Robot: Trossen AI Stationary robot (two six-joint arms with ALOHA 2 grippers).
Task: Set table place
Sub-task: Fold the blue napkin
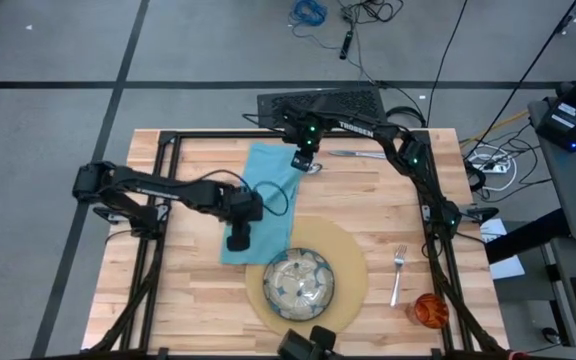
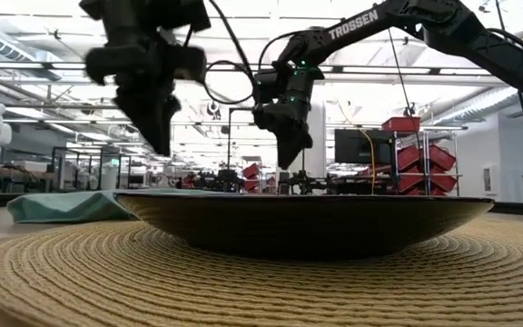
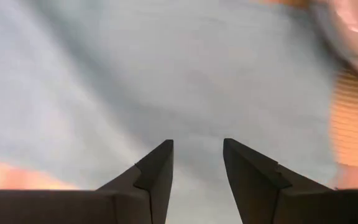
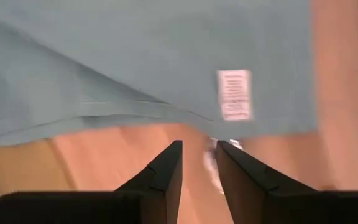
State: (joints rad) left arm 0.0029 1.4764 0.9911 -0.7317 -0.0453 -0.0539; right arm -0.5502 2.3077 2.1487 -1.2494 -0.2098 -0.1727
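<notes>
Left pincer point(image 1: 239, 243) part-open, empty, directly above teal cloth napkin point(image 1: 258, 190); right pincer point(image 1: 300, 163) part-open at napkin's far corner.

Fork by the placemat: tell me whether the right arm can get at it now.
Probably yes. The fork lies bare on the table, nothing over it; the right gripper hangs by the napkin, across open wood.

Napkin point(image 1: 263, 200): middle hidden under left arm point(image 1: 183, 192) in high view. Placemat point(image 2: 243, 272): cut by frame edges in low view. Utensil point(image 1: 353, 154) by right arm: a table knife. Silvery item point(image 4: 211, 163) between right pincer fingers: blurred, unidentifiable.
</notes>
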